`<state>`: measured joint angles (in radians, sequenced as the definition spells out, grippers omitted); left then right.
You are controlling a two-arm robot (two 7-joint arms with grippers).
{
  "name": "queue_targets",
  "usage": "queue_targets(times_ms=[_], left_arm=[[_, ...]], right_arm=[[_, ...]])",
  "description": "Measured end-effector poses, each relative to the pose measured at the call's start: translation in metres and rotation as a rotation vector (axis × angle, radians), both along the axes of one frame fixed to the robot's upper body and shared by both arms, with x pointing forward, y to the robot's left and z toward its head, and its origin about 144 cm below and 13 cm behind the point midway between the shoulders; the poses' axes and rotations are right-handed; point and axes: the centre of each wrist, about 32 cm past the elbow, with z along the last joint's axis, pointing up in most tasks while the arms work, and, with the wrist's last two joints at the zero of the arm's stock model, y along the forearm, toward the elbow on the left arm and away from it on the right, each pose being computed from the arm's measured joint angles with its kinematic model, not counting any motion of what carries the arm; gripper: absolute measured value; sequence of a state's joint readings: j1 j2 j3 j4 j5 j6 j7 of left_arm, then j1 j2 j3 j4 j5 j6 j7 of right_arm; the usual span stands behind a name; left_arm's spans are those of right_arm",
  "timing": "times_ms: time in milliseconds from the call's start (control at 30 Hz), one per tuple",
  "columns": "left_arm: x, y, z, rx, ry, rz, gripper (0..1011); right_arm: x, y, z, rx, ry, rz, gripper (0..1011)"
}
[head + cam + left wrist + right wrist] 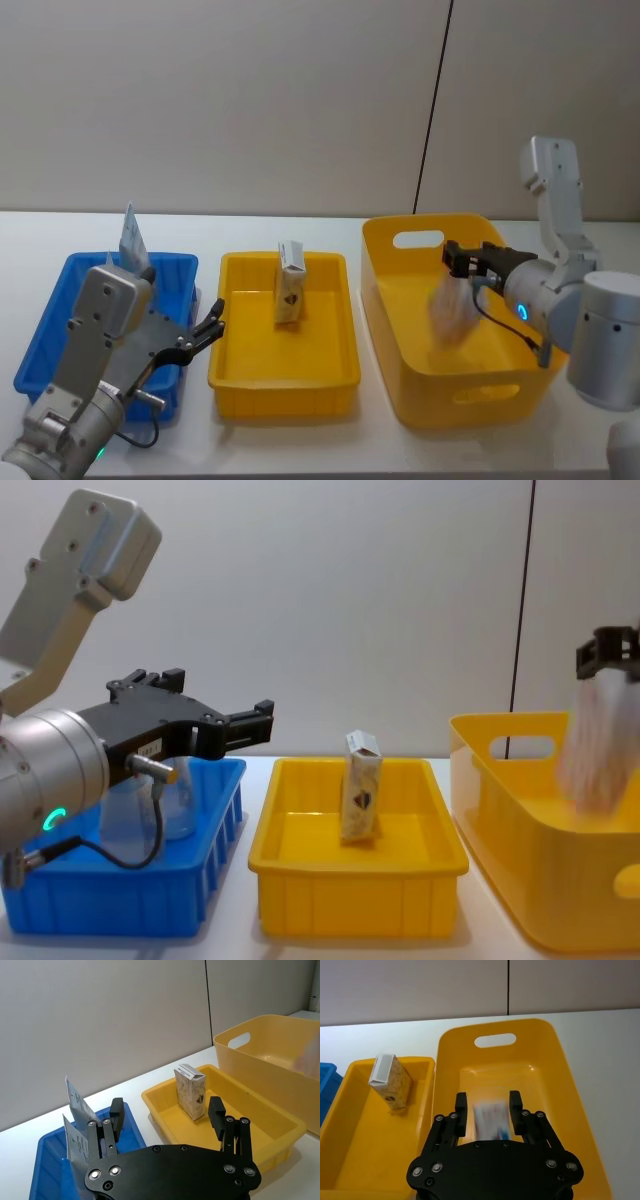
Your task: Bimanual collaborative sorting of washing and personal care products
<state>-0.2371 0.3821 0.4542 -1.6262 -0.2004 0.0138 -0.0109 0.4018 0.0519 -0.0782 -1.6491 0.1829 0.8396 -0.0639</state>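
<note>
Here, right gripper above deep yellow plastic tub with cut-out handles. Blurred pale blue-white soft pouch at its tip, hanging over tub interior; jaws opening, letting it go. Left gripper over near right corner of blue plastic bin, jaws spread wide, holding nothing. Two further pale pouches upright at far end of blue bin. Small white carton with reddish speckled print upright in shallow yellow plastic tray, between bin and tub.
</note>
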Motion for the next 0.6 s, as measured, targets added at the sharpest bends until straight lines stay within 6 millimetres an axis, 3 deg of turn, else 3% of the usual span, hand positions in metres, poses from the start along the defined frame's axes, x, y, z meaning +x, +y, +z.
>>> queue_targets(times_ms=[400,600], left_arm=[[0.002,0.0,0.004,0.001,-0.004,0.02,1001],[0.004,-0.001,0.008,-0.002,0.006,0.062,1002]], right_arm=[[-0.012,-0.012,-0.025,-0.061,-0.111,0.047,870],[-0.02,-0.017,-0.036,-0.097,-0.18,0.074,990]])
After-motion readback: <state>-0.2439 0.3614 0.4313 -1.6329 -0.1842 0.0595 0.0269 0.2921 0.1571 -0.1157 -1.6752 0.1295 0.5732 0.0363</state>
